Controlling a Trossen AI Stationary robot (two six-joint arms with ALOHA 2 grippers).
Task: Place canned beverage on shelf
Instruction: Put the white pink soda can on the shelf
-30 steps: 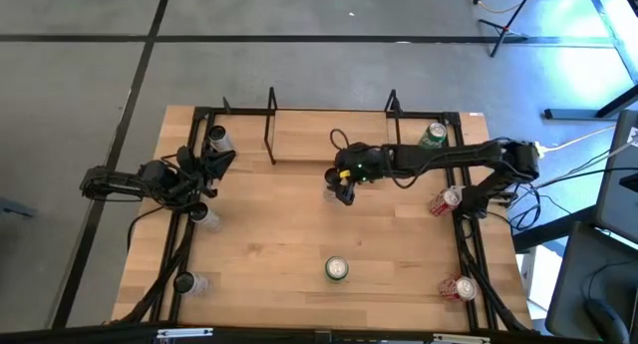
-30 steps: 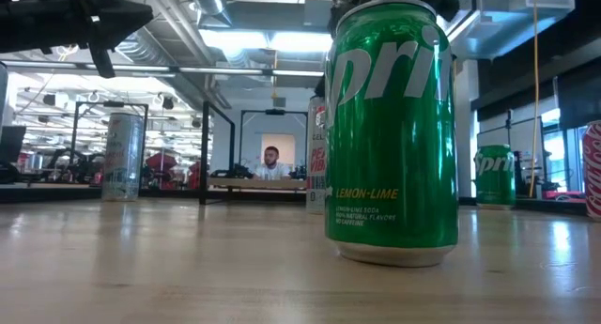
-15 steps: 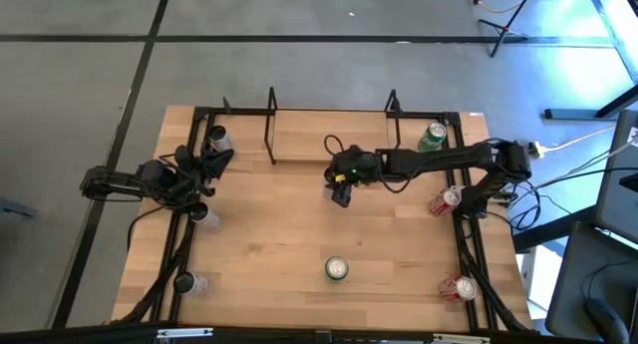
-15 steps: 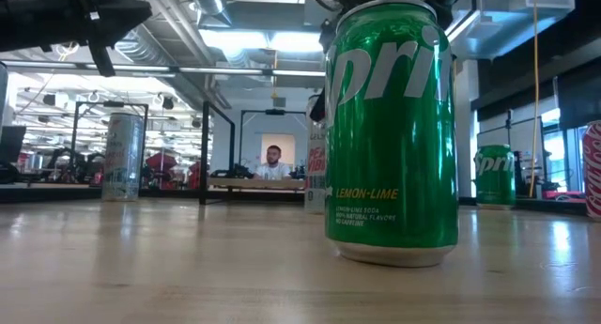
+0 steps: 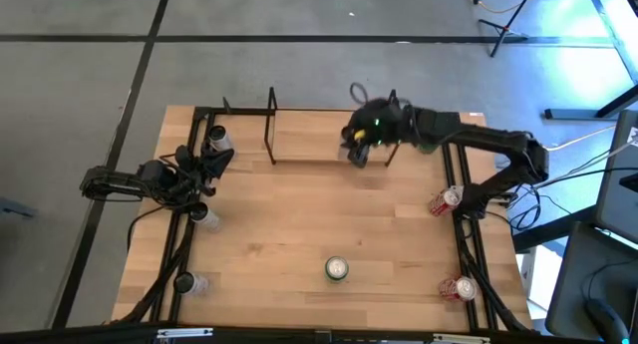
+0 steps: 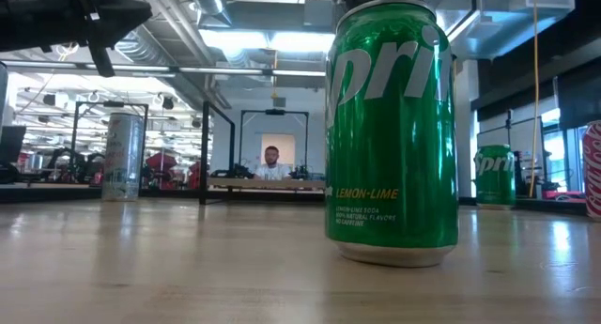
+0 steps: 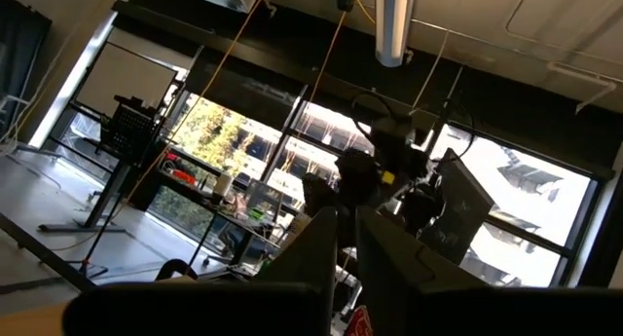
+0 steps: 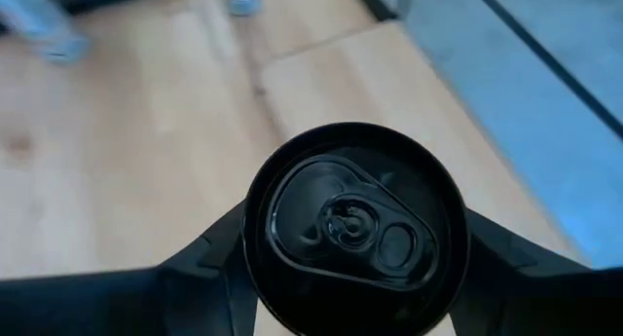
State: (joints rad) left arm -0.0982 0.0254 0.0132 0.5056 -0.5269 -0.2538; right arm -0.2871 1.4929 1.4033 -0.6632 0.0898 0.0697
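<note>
My right gripper (image 5: pixel 357 151) is shut on a can with a dark top (image 8: pixel 355 224). It holds the can in the air over the right part of the shelf (image 5: pixel 329 137), a light board between black rod end frames at the table's far edge. The held can does not show in the low view. My left gripper (image 5: pixel 213 161) waits at the table's left side beside a silver can (image 5: pixel 217 140). Its fingers (image 7: pixel 326 246) stand together and hold nothing. My right gripper pinches the can between its two fingers on two opposite sides of its wall (image 8: pixel 251 268), close under the top rim. The fingers (image 8: pixel 200 278) come from above, pointing down. The can stands upright in the hold, top up, lifted clear of the table.
A green Sprite can (image 5: pixel 337 269) (image 6: pixel 390 127) stands near the front edge. Two red cans (image 5: pixel 446 199) (image 5: pixel 461 287) lie along the right side. Silver cans (image 5: pixel 202 216) (image 5: pixel 186 281) stand on the left. Another green can (image 6: pixel 493 176) stands far right.
My right gripper has risen from the table's middle and gone toward the far edge and a little right, carrying the can. The can has left the tabletop and now hangs over the shelf's right part, out of the low view.
</note>
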